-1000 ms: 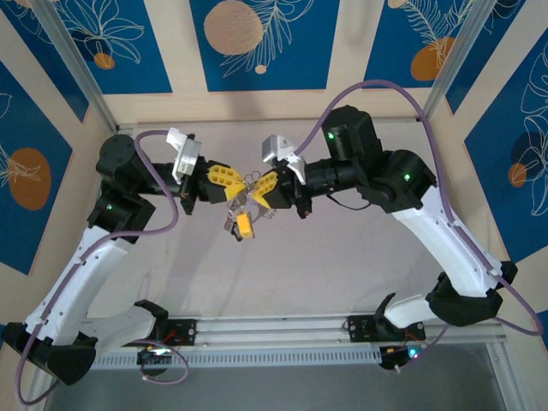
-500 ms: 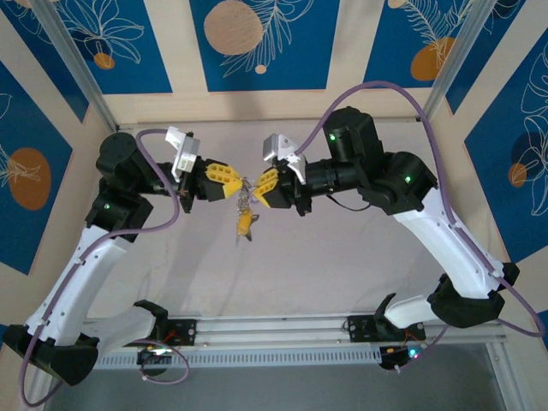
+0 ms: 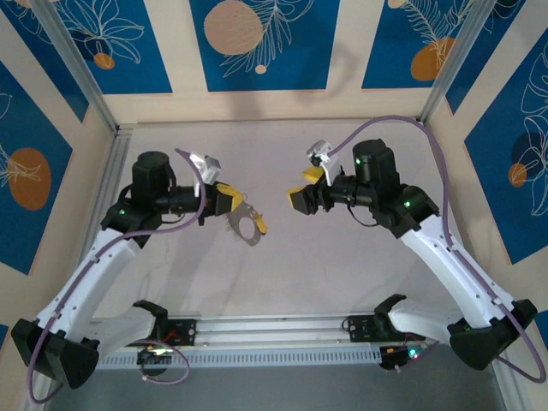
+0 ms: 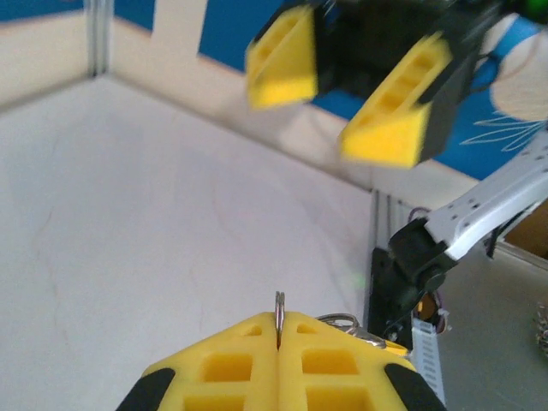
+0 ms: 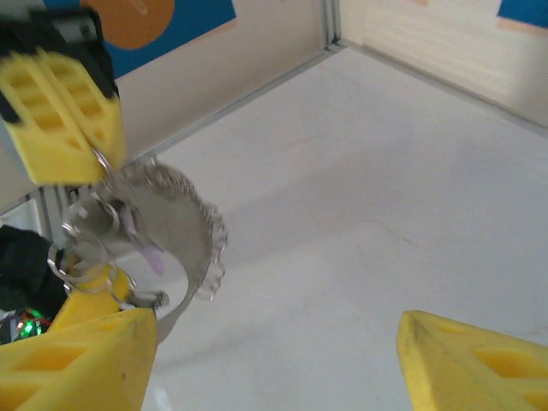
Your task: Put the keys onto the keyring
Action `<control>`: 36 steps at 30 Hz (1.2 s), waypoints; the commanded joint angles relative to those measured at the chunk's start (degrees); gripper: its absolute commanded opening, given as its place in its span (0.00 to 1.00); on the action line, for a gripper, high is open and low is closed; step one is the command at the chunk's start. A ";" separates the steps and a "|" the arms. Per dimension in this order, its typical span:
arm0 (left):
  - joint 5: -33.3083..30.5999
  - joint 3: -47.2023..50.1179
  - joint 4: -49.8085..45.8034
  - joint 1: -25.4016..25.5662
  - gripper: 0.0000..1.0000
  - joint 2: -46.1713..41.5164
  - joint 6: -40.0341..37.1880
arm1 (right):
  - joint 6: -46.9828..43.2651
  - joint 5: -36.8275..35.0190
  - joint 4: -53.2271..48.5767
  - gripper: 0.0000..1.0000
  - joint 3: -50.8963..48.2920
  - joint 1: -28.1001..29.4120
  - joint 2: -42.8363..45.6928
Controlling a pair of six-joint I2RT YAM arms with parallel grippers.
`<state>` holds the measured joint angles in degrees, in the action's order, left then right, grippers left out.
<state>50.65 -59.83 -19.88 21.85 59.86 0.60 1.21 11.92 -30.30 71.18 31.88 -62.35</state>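
Centre gap: you have open room between the left end effector (image 3: 229,199) and the right end effector (image 3: 306,187).
Obstacle: the keyring (image 3: 247,226) hangs at the left one's 4 o'clock.
Far side: the table (image 3: 257,145) lies bare toward 12 o'clock.

Table (image 3: 282,282): pale, faintly veined top. Wall panels (image 3: 257,43): blue, printed with orange discs and white leaf outlines, set between beige strips. Corner posts (image 3: 83,73): silvery metal, two, slanting at the back corners. Rail (image 3: 274,330): ribbed aluminium, along the table's near edge.
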 commanded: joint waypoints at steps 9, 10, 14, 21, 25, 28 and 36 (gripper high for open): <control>-16.81 7.82 -2.56 -0.49 0.00 8.55 -1.35 | 8.60 -2.15 16.25 0.79 -8.05 -1.05 1.69; -17.47 8.13 -0.89 -0.52 0.00 9.92 -0.66 | 8.74 -2.21 16.56 0.79 -8.20 -1.28 1.68; -19.06 6.40 5.35 -0.40 0.00 18.07 3.59 | 9.03 -1.14 17.29 0.80 -8.58 -2.73 1.61; -25.57 0.77 11.48 1.52 0.00 32.64 7.47 | 11.64 -0.38 20.06 0.81 -11.42 -3.77 1.59; -28.40 -0.74 13.35 2.10 0.00 37.66 7.89 | 12.33 -1.93 20.98 0.81 -12.95 -4.55 1.75; -31.39 -2.13 13.05 3.15 0.00 40.80 6.98 | 13.48 -2.25 21.55 0.82 -13.34 -6.12 1.20; -33.53 -3.05 11.69 4.39 0.00 43.25 7.10 | 15.40 -4.75 22.61 0.82 -14.34 -8.12 0.03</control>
<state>18.70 -60.38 -7.31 25.82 102.96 7.44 15.29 9.34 -9.32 57.95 24.23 -61.84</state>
